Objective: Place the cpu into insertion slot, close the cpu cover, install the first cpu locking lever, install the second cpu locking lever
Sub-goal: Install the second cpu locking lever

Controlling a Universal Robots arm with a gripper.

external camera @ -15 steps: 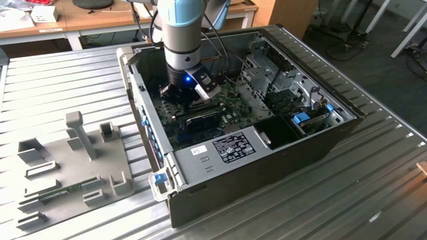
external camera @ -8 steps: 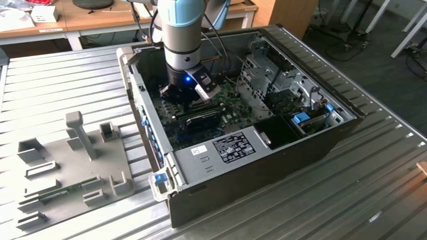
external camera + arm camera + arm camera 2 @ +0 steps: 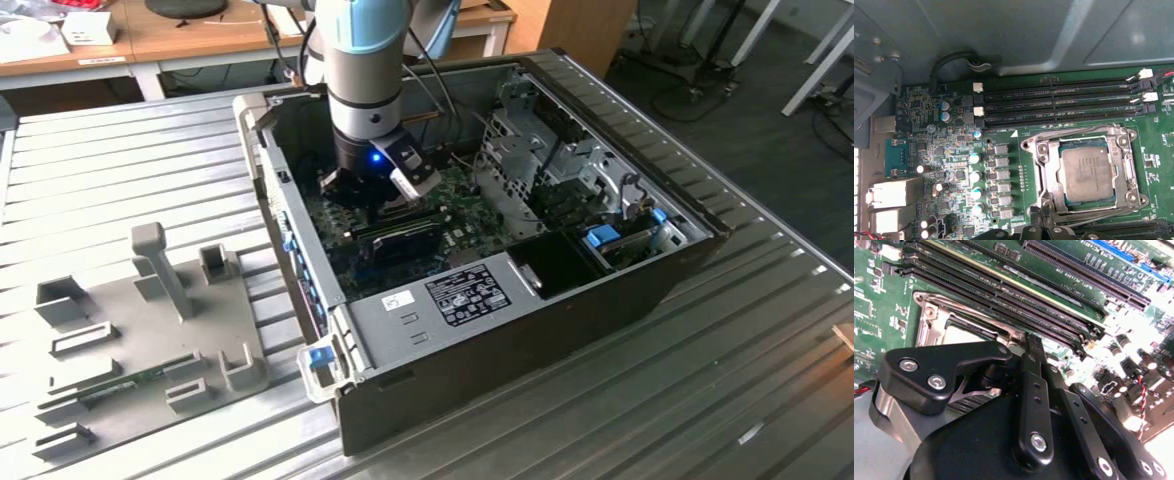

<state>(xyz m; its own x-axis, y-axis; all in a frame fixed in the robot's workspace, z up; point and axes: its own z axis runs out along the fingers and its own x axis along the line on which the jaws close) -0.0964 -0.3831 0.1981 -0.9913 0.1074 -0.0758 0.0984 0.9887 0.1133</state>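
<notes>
One chip (image 3: 1088,174) is sitting in one socket (image 3: 1040,172), with one metal cover frame (image 3: 1121,170) lying over it. Four long black memory slots (image 3: 1059,106) are running side by side in the first wrist view. One robot arm (image 3: 363,70) is reaching into one open computer case (image 3: 641,300). One grey fixture plate (image 3: 134,340) is lying on one metal table (image 3: 747,400)

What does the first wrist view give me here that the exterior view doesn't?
First wrist view: the cpu lying in the insertion slot, with the cpu cover framing it and empty memory slots beside it. Exterior view: the arm reaching down into the open computer case, and a grey fixture tray at that view's left. Both: the green circuit board.
</notes>
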